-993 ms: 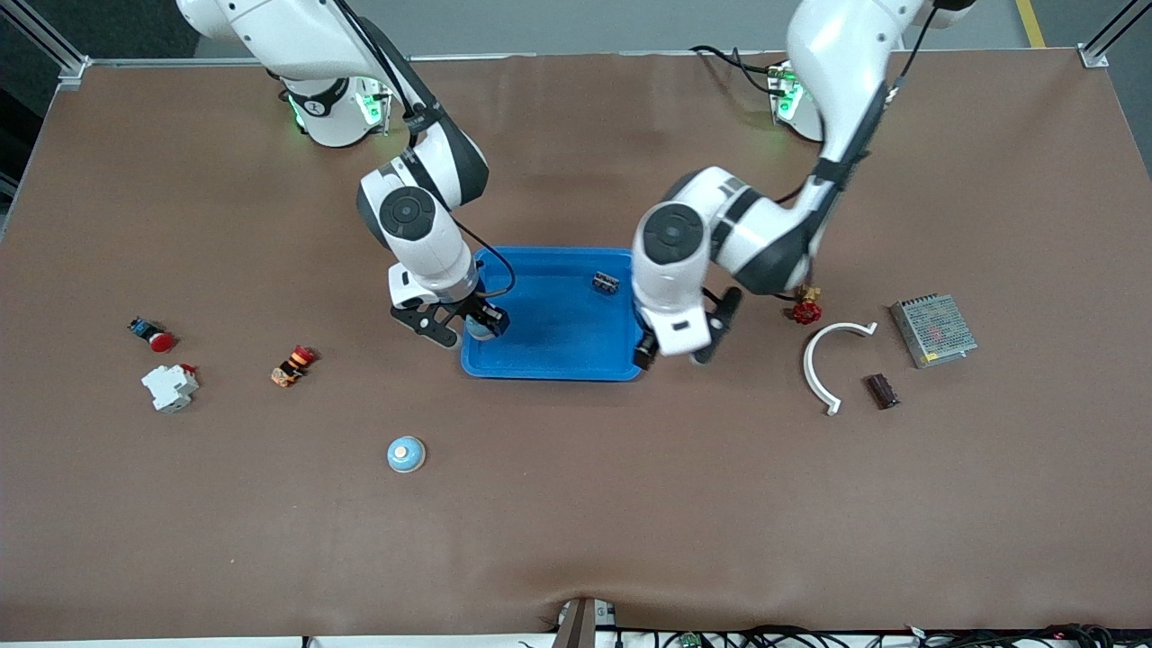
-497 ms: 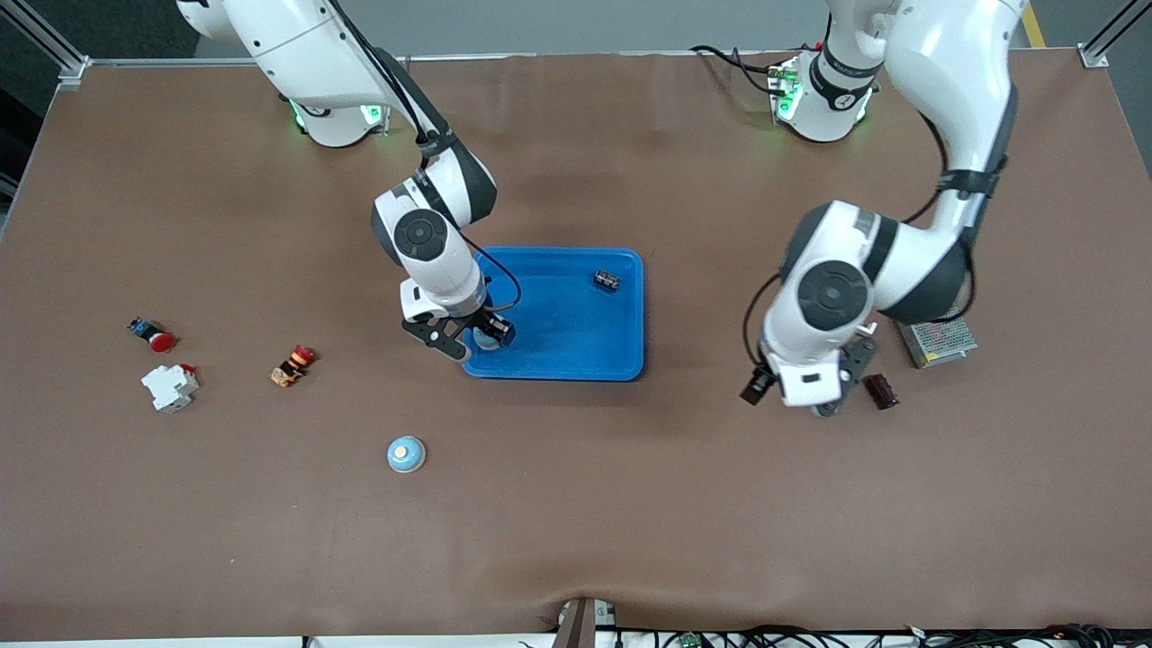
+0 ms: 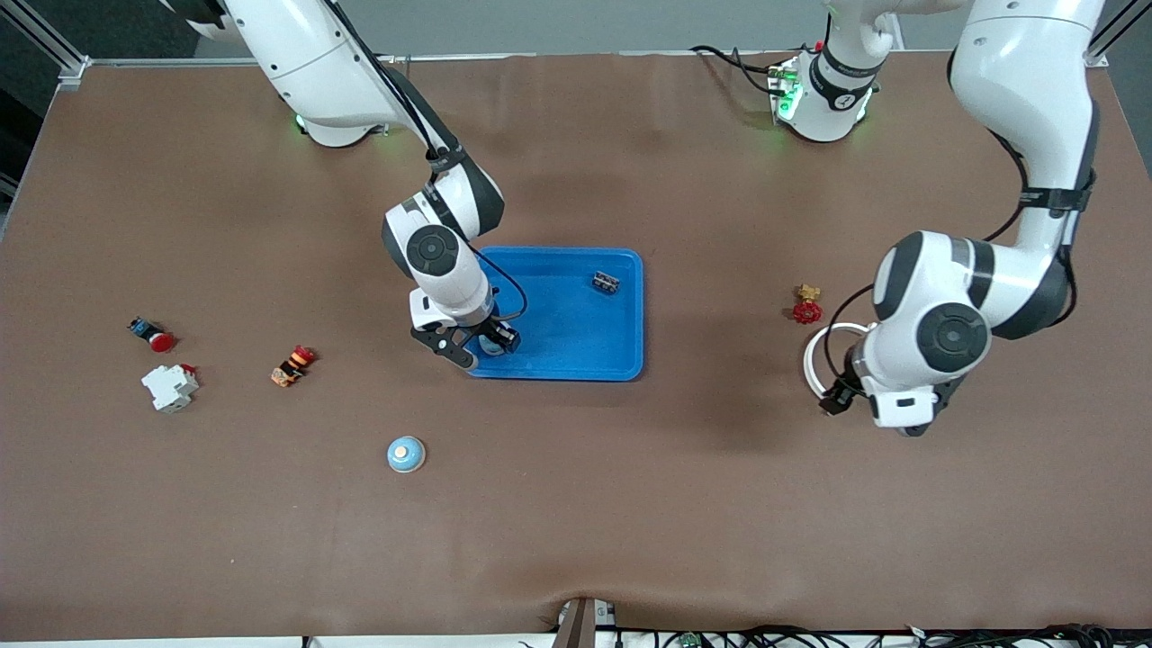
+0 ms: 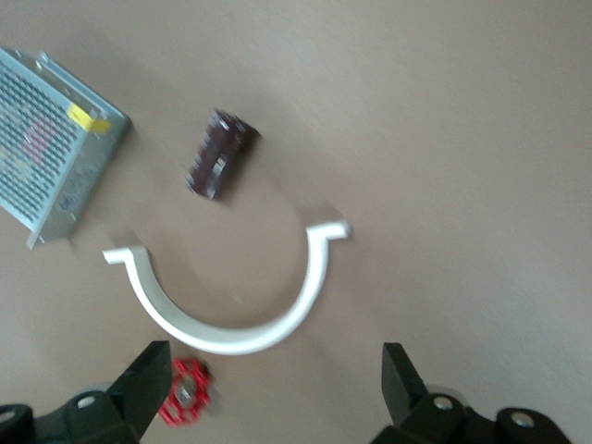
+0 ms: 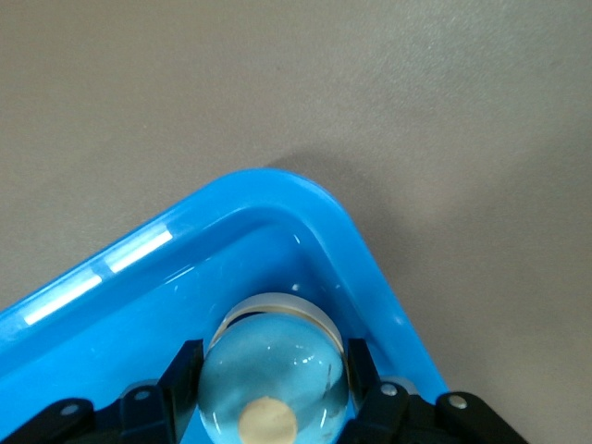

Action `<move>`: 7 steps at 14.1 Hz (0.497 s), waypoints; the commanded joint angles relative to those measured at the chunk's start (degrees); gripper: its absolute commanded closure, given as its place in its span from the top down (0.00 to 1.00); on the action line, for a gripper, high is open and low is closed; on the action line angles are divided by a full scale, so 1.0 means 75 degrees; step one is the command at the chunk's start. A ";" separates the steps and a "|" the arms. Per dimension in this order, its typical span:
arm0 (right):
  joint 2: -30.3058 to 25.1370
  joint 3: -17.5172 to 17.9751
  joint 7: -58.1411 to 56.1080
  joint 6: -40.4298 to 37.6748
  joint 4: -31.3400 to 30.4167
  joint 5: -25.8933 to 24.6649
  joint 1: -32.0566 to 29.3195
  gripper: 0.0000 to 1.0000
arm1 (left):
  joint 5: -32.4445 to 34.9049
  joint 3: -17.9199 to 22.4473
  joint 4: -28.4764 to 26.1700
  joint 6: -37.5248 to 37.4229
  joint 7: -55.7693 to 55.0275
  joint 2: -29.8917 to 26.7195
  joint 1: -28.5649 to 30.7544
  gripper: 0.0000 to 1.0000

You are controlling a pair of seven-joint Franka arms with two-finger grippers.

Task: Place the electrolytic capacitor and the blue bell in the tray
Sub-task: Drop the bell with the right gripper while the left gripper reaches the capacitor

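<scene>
Black fingers of the right gripper [image 5: 273, 388] are clamping a blue bell [image 5: 273, 384], a light-blue dome with a pale button on top, and holding it low inside the corner of the tray [image 3: 621, 364] that is nearest the front camera toward the right arm's end; in the front view that gripper [image 3: 481, 342] is sitting just over that corner. Farther from the camera inside the tray, near the rim toward the left arm's end, a small dark electrolytic capacitor [image 3: 606, 283] is lying. On the brown table [image 3: 576, 522], nearer the camera than the tray, a second blue bell [image 3: 406, 454] is sitting alone. Toward the right arm's end a red-and-orange part [image 3: 292, 364], a white block [image 3: 169, 387] and a red push button [image 3: 153, 335] are lying apart. The left gripper [image 4: 273, 388] is hanging released, jaws wide and holding nothing, over a white curved clip [image 4: 231, 305]; near the clip a dark brown cylinder [image 4: 219, 154], a perforated metal box [image 4: 46, 166] and a red valve handle [image 4: 185, 404] are lying.
</scene>
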 commanded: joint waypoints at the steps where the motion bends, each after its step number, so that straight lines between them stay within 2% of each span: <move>1: 0.0180 -0.0101 0.0268 0.0005 0.0218 -0.0075 0.0128 0.00 | 0.0363 -0.0074 -0.0235 0.0077 0.0481 -0.0038 0.0441 1.00; 2: 0.0204 -0.0101 0.0443 0.0005 0.0253 -0.0086 0.0116 0.00 | 0.0433 -0.0086 -0.0236 0.0077 0.0727 -0.0014 0.0663 1.00; 3: 0.0227 -0.0101 0.0572 -0.0007 0.0300 -0.0086 0.0105 0.16 | 0.0434 -0.0086 -0.0236 0.0135 0.1019 0.0044 0.0828 1.00; 4: 0.0228 -0.0101 0.0655 -0.0007 0.0335 -0.0086 0.0116 0.69 | 0.0434 -0.0086 -0.0247 0.0217 0.1300 0.0091 0.1027 1.00; 5: 0.0228 -0.0101 0.0795 -0.0007 0.0347 -0.0086 0.0128 1.00 | 0.0434 -0.0086 -0.0282 0.0310 0.1547 0.0138 0.1168 1.00; 7: 0.0204 -0.0101 0.0820 -0.0054 0.0347 -0.0086 0.0163 1.00 | 0.0434 -0.0086 -0.0306 0.0510 0.1981 0.0243 0.1414 1.00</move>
